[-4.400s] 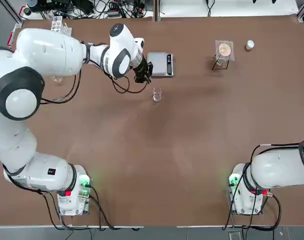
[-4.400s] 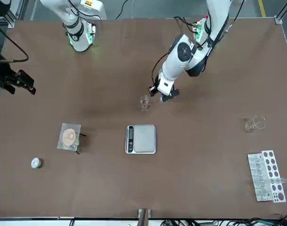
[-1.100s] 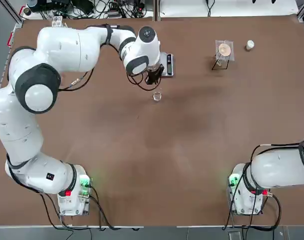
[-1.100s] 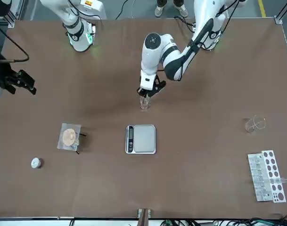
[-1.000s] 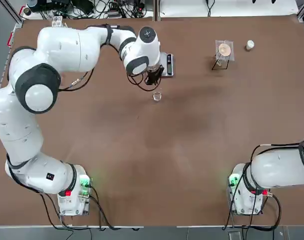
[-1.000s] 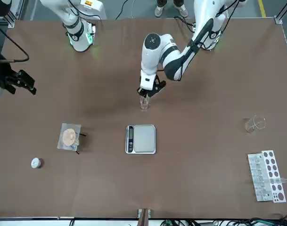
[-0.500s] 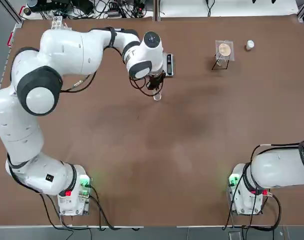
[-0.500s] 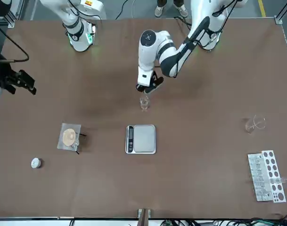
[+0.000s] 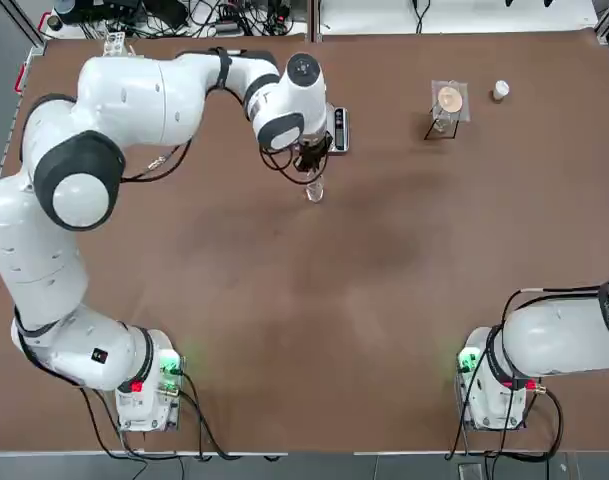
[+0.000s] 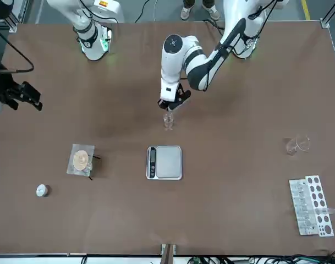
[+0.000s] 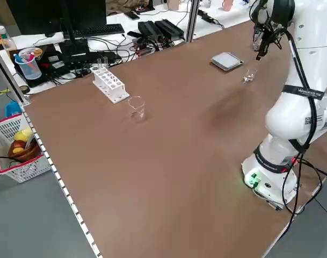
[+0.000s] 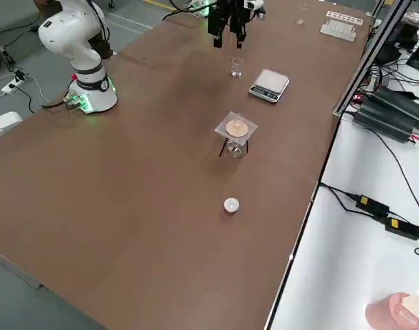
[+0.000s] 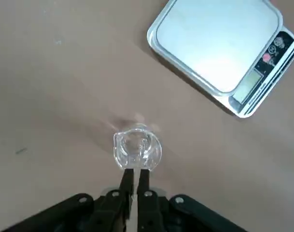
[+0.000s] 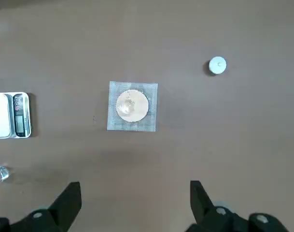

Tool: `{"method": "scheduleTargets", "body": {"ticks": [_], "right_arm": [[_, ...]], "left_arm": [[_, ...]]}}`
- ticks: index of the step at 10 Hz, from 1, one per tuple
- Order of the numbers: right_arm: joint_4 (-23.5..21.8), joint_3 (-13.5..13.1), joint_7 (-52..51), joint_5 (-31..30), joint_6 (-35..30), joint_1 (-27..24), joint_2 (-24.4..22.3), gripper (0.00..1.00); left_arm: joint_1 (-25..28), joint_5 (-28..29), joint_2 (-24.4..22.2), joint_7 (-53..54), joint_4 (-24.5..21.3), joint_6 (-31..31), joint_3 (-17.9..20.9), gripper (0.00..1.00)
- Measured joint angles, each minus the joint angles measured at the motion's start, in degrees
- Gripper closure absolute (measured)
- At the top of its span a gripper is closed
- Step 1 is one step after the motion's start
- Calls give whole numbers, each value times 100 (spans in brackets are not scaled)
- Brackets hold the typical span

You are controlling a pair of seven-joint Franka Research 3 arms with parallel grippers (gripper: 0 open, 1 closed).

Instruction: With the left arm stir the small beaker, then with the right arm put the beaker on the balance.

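Small beaker (image 9: 314, 190) stands upright on the brown table (image 9: 384, 300), just short of the balance (image 9: 334, 128) on the robot's side and apart from it.

Taking the top view from left to right: the left arm (image 9: 134, 90) reaches from its base at the lower left up and across to the middle of the table's far half. Its left gripper (image 9: 309, 165) points down over the beaker, sitting between the beaker and the balance in that view. In the left wrist view the fingers (image 13: 126, 181) are pressed close together on a thin clear rod, hard to make out, whose end meets the beaker's rim (image 13: 137, 147); whether it dips inside cannot be told.

Next comes the balance, flat on the table with its dark button strip on the side toward the robot's right and its metal plate bare.

Further right stands a small wire stand (image 9: 446, 108) carrying a square mesh with a pale round disc on it, and near it a small white cap-like object (image 9: 500, 90).

At the far right, the right arm (image 9: 559, 340) is parked by its base near the table's near edge. The right gripper (image 14: 132, 198) hangs high above the stand, jaws spread wide and holding nothing.
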Motion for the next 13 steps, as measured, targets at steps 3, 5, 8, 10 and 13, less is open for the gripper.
{"method": "scheduleTargets", "body": {"ticks": [3, 5, 8, 10, 13], "right_arm": [[0, 0, 0, 0, 0, 0, 0, 0], [0, 0, 0, 0, 0, 0, 0, 0], [0, 0, 0, 0, 3, 0, 0, 0], [0, 0, 0, 0, 3, 0, 0, 0], [0, 0, 0, 0, 3, 0, 0, 0]], "left_arm": [[-26, 4, 38, 31, 2, -219, -3, 93], [-58, 4, 39, 52, 5, -361, -13, 93], [-49, 0, 41, 49, 158, -375, -13, 93], [-31, -3, 47, 11, 230, -392, -9, 93], [-22, -5, 137, -113, 290, -395, -3, 93]]}}
